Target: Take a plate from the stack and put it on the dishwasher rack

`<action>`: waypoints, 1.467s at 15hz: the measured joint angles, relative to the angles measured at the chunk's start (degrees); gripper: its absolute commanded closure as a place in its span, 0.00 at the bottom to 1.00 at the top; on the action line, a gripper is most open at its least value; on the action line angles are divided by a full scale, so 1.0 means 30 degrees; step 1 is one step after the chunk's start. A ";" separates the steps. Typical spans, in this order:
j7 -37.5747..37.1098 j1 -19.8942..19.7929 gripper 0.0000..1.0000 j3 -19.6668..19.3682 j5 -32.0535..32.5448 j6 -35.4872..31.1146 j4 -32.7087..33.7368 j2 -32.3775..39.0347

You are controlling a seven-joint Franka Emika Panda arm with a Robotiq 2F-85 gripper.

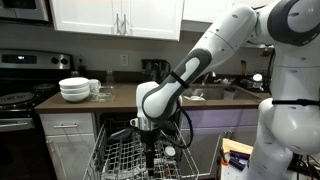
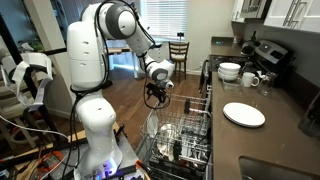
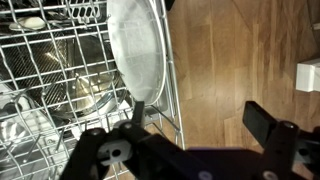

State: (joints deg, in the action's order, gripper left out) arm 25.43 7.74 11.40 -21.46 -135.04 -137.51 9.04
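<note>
- The hand (image 3: 178, 128) is spread wide and empty, just above the dishwasher rack (image 3: 40, 80).
- A white plate (image 3: 135, 45) stands upright at the rack's edge.
- The stack (image 2: 243, 114) lies on the tabletop (image 2: 288, 135), right of the rack.

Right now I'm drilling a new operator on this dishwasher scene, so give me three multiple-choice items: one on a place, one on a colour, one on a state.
1. Where is the plate seen in the wrist view?
A) flat on the floor
B) upright in the dishwasher rack
C) on the stove

2. What colour are the stacked bowls on the counter?
A) white
B) red
C) black

3. How is the gripper?
A) shut on the plate
B) shut on a mug
C) open, holding nothing

Answers:
1 B: it stands on edge among the rack's wires.
2 A: they look white in both exterior views.
3 C: its fingers stand wide apart with nothing gripped.
</note>
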 measured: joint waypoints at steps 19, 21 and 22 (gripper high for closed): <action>-0.0881 0.0001 0.00 -0.0177 0.1016 -0.0002 0.0080 0.0001; -0.2064 0.0005 0.00 -0.0364 0.2425 -0.0005 0.0237 0.0000; -0.2773 0.0016 0.00 -0.0436 0.3185 -0.0005 0.0310 -0.0011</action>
State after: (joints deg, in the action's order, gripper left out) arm 17.11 7.79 10.10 -11.91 -135.06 -136.58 9.01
